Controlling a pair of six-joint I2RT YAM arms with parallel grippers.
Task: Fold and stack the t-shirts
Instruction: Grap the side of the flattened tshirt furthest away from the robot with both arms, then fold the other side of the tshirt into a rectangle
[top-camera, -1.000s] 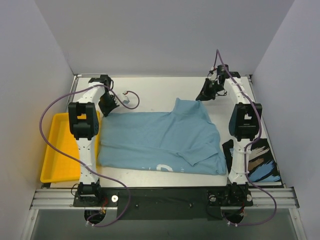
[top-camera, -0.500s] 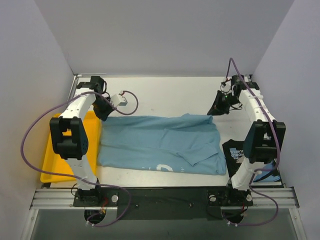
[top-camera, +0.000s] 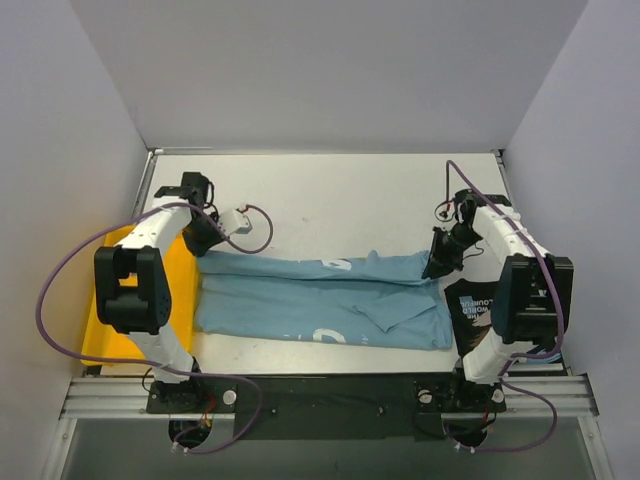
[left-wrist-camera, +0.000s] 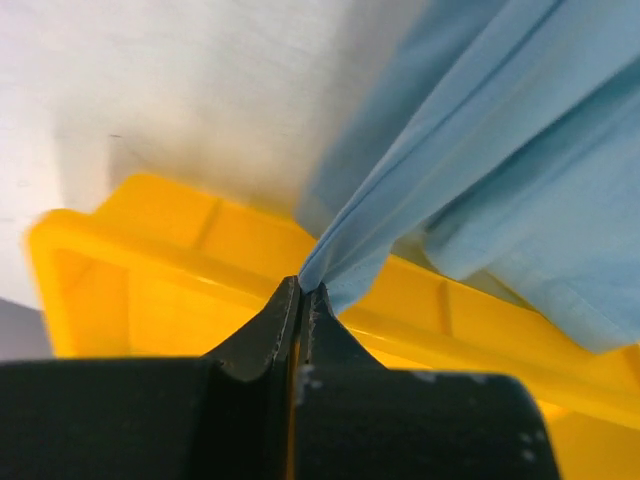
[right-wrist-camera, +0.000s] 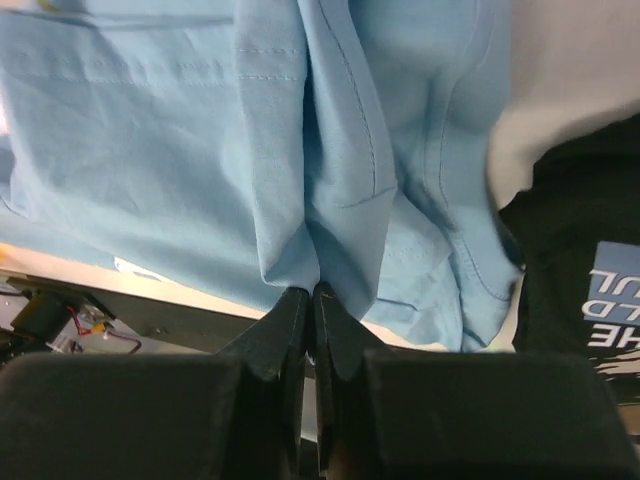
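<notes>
Far edge of blue tee (top-camera: 300, 305) pulled fwd, print showing.

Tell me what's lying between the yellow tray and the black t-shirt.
The light blue t-shirt spans that stretch of the table, from beside the yellow tray across to the black t-shirt. The top external view shows it.

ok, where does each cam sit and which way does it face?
Top external: above, behind the bases, looking down at the table; left arm and right arm show.
Left wrist: on the left arm, looks along the left gripper, shut on the large light blue cloth t-shirt, over the yellow plastic tray.
Right wrist: on the right arm, looks down past the right gripper, shut on that shirt; black cloth t-shirt with pale print at right.
Shared: all three show the blue shirt.
</notes>
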